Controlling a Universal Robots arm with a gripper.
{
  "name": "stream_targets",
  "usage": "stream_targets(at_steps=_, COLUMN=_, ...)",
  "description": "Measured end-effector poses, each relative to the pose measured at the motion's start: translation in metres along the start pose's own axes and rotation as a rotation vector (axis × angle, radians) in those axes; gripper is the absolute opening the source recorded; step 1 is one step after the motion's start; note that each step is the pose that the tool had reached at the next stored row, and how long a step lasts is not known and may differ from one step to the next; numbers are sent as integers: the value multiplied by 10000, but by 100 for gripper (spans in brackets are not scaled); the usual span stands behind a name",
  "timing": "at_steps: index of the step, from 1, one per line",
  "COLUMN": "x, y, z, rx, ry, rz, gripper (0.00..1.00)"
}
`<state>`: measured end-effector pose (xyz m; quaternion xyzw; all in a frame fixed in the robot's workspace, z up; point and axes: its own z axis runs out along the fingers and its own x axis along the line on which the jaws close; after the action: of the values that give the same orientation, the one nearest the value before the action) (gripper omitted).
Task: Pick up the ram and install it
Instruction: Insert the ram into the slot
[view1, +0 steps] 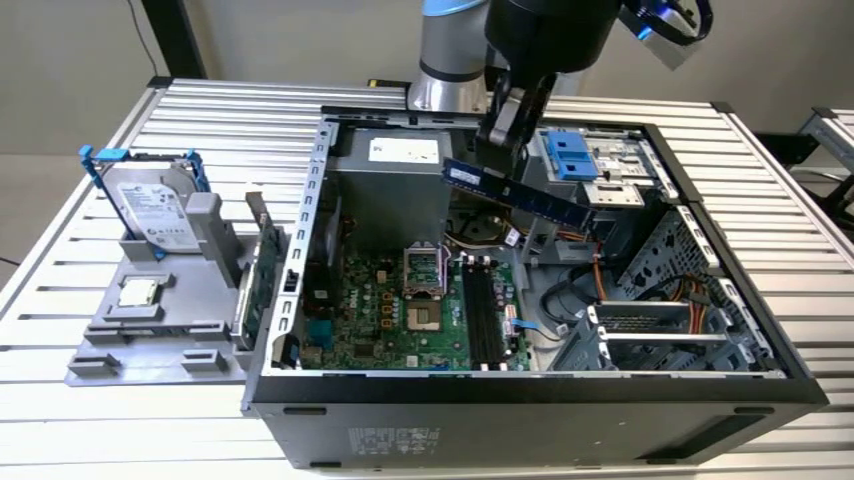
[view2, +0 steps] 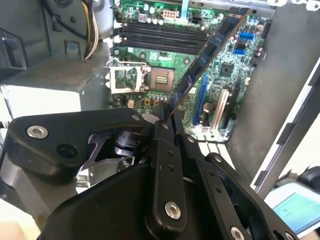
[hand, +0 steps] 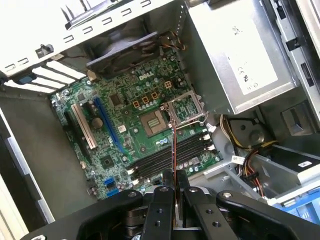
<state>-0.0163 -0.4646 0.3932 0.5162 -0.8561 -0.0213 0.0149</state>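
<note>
Ram (view1: 518, 195) clamped in gripper (view1: 503, 138), in the air over the open case, not yet seated

The pick-up half of the task looks done. In the exterior view the blue-green stick hangs clear of everything, tilted, pinched partway along between the jaws and sloping down toward the exterior view's right. It is above the computer case (view1: 534, 385), over the strip between the power supply (view1: 394, 150) and the drive bays. The jaws are closed narrow on the stick. In the second wrist view the ram runs out from the fingertips with its row of dark chips in sight. In the first wrist view it shows edge-on as a thin line between the two fingers.

The install half is not done. The memory slots (view1: 483, 315) lie well below the stick on the motherboard (view1: 400, 320), just beside the CPU socket (view1: 420, 275). In both wrist views all four long black slots look empty. In the first wrist view the stick's edge crosses the slots instead of running along them. In the second wrist view it also lies at an angle to them, so I judge it is not lined up with any slot.

Outside the case, at the exterior view's left, a hard drive (view1: 154, 210) stands in a grey fixture (view1: 160, 330) on the slatted table (view1: 80, 420), well apart from the gripper.
</note>
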Motion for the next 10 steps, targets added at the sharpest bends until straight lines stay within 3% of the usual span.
stream_targets(at_steps=10, x=0, y=0, z=9, rx=-6, ry=-85, rz=1656, gripper=0)
